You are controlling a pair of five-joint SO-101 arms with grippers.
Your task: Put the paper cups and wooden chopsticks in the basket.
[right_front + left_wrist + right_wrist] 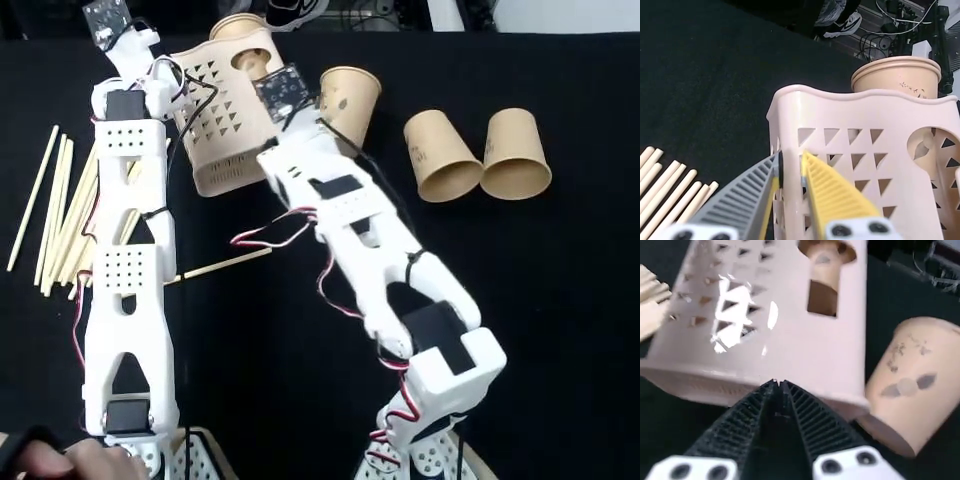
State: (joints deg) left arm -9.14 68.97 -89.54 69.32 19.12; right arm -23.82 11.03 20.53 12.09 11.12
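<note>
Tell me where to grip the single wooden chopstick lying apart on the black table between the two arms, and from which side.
Grip the single wooden chopstick near its middle, straight down from above, fingers across its width. It lies flat and thin on the black table, so likely only a top-down pinch fits; one end sits close to a white arm.

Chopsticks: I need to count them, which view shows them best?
The high view: the chopsticks lie full length beside the basket, partly under the left arm. The left wrist view catches some ends; the right wrist view a few.
</note>
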